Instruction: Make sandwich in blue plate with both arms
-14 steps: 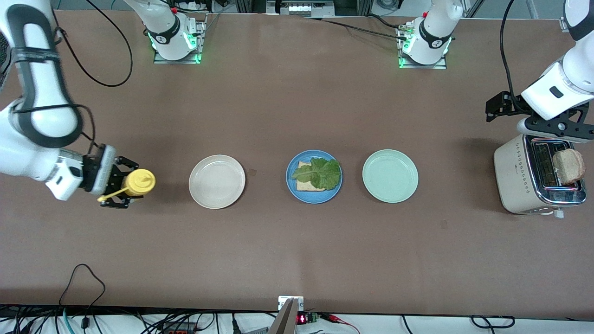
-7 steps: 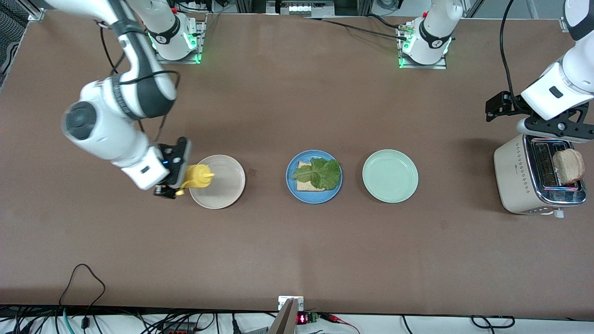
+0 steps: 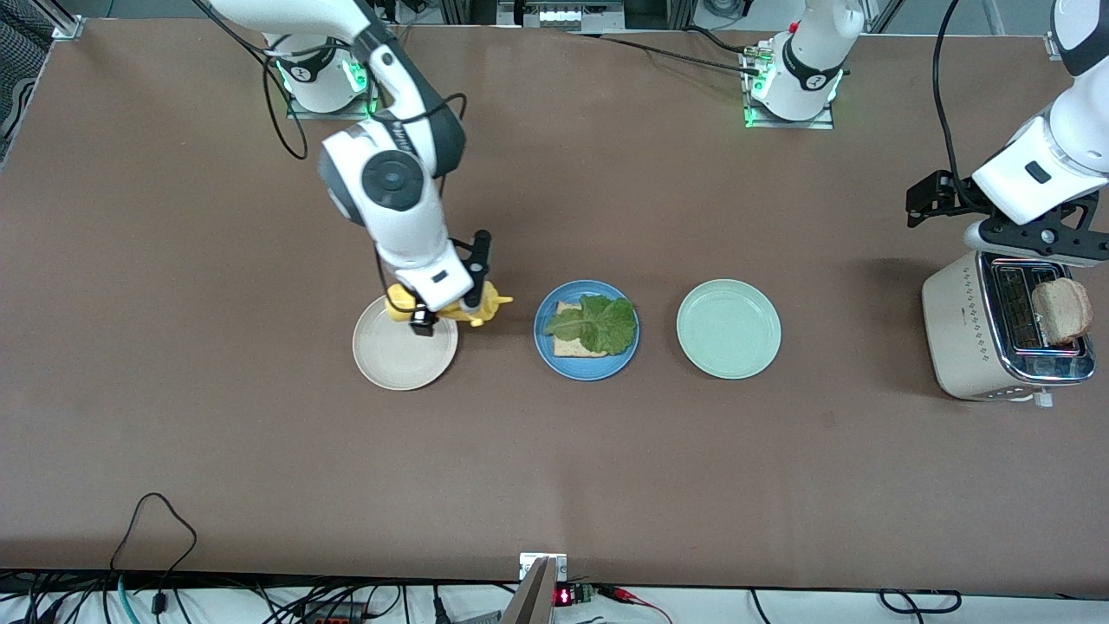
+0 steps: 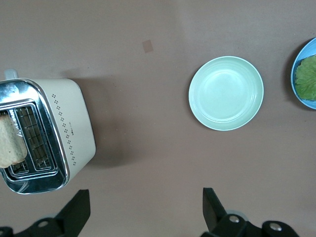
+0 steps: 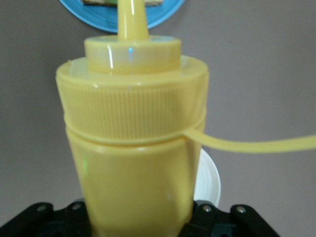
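One yellow squeeze bottle (image 3: 450, 305) is clamped in the right pincer (image 3: 444, 309) over the beige plate (image 3: 404, 347) — nozzle toward three o'clock, at the blue plate (image 3: 586, 364). There, one bread slice (image 3: 567, 344) is topped by one lettuce leaf (image 3: 594, 323). The left pincer (image 4: 143, 212) is held wide over the surface (image 3: 554, 468) beside one toaster (image 3: 979, 334).

Left gripper (image 4: 143, 210) over bare table (image 4: 138, 163), fingers (image 4: 76, 210) spread wide, nothing between them. Toaster (image 4: 47, 133) below, cream body, chrome top, two slots; bread slice (image 4: 10, 143) sticking up from one slot, other slot without bread. Green plate (image 4: 226, 93) sits apart from toaster, nothing on it. Blue plate (image 4: 297, 64) cut by frame edge, just beside green plate, lettuce (image 4: 307, 79) on it.
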`<action>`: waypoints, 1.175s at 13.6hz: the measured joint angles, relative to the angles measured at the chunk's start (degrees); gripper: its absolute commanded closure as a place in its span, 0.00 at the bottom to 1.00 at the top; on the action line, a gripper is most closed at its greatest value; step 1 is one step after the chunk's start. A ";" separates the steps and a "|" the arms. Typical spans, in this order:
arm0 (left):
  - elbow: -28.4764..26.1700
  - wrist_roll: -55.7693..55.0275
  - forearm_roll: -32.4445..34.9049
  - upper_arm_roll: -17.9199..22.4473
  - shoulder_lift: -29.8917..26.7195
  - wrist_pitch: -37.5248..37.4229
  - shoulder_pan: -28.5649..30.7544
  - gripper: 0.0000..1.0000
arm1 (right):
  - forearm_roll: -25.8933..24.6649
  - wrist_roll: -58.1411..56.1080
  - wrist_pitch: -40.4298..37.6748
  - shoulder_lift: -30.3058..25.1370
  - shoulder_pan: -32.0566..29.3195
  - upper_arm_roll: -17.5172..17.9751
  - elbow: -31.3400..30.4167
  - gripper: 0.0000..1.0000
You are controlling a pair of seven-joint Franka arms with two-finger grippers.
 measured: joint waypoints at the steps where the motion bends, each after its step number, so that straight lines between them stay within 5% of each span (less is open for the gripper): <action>1: 0.00 0.00 0.00 0.00 0.00 0.00 0.01 0.00 | -0.05 0.53 0.14 2.00 2.89 -2.25 1.23 1.00; 5: 0.00 -0.01 0.00 0.00 0.00 -0.01 0.01 0.00 | -0.07 4.27 0.44 9.50 10.93 -8.57 6.48 1.00; 12: 0.00 -0.01 0.00 0.00 0.00 -0.02 0.01 0.00 | -0.62 7.35 0.45 12.71 11.76 -9.74 9.88 1.00; 16: -0.01 -0.02 0.00 0.10 0.14 -0.29 0.30 0.00 | -0.60 8.01 -0.40 8.24 5.07 -7.29 10.11 1.00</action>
